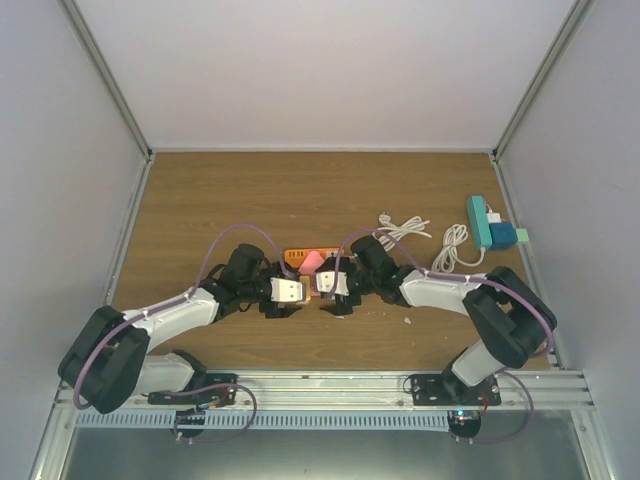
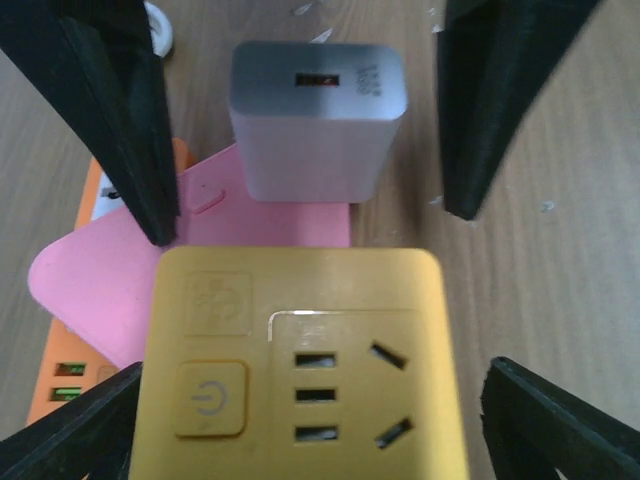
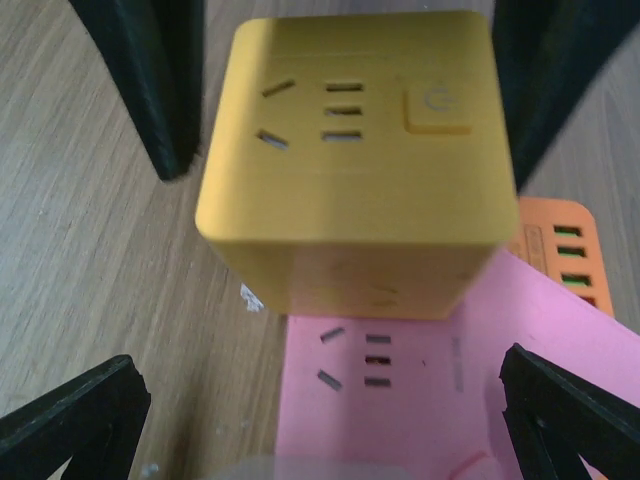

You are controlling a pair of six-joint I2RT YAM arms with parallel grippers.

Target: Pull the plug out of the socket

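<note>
Left wrist view shows you one grey USB charger (image 2: 318,120), smooth and round-cornered. It stands upright on one flat pink socket block (image 2: 110,290) near the middle of the wood-grain counter (image 1: 300,190). Your left hand (image 2: 310,200) is released, its two black fingers apart on either side of the charger and clear of it. One matte yellow socket cube (image 2: 300,370) sits at the block's other end, and one orange power strip (image 3: 548,215) lies just beside. Your right hand (image 3: 345,150) is also released, its fingers flanking the yellow cube.
</note>
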